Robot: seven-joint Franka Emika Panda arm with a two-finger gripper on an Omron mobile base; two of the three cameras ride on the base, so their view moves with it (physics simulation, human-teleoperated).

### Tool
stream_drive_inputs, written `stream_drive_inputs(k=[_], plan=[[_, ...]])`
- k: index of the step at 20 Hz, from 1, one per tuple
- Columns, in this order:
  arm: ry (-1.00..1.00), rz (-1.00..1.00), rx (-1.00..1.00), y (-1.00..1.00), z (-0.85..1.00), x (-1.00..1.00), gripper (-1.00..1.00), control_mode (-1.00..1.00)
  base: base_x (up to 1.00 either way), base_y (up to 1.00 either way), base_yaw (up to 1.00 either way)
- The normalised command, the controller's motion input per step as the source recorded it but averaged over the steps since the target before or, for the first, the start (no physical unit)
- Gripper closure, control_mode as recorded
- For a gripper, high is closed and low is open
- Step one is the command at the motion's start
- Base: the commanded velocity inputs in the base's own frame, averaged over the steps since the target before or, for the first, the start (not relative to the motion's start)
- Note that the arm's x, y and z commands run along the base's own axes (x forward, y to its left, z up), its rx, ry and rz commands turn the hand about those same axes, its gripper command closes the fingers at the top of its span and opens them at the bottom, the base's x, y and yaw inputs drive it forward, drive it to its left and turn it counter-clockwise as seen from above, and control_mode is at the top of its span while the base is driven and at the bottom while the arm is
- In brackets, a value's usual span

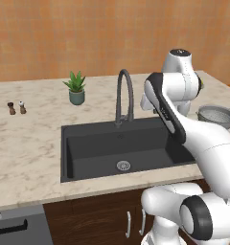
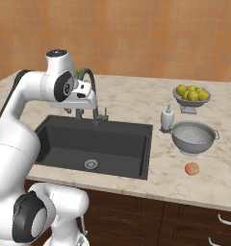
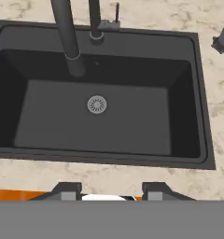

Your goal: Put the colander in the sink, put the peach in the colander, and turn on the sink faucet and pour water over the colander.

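Note:
The silver-grey colander [image 2: 193,137] stands on the counter right of the sink [image 2: 103,144], and its rim also peeks out behind my arm [image 1: 216,116]. On the counter just in front of it lies the small reddish-orange peach [image 2: 192,168]. The dark basin [image 3: 132,121] holds nothing but its round drain. The gooseneck sink faucet [image 1: 125,93] rises at the sink's back edge, its spout [image 3: 67,32] pointing over the basin. My gripper [image 3: 112,189] hovers high above the sink's front, near the faucet's arch [image 2: 88,72]. It is open, with nothing between the fingers.
A footed bowl of yellow-green fruit [image 2: 191,96] and a soap dispenser [image 2: 167,117] stand behind the colander. A potted plant [image 1: 76,87] stands behind the sink's left part, and two small shakers [image 1: 16,108] sit on the counter left of the sink.

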Motion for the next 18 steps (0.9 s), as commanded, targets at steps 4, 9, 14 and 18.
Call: stream_drive_inputs(k=[4,9,14,18], plan=[[-0.02,-0.1,0.08,-0.14,-0.02,0.0,-1.0,-1.0,0.0,0.0,0.0],[-0.16,-0.21,0.29,-0.54,-0.02,-0.01,-1.0,-1.0,0.0,0.0,0.0],[-0.13,-0.23,0.24,-0.66,-0.13,-0.15,-1.0,-1.0,0.0,0.0,0.0],[0.0,-0.29,0.06,-0.62,-0.28,-0.18,-1.0,-1.0,0.0,0.0,0.0]])
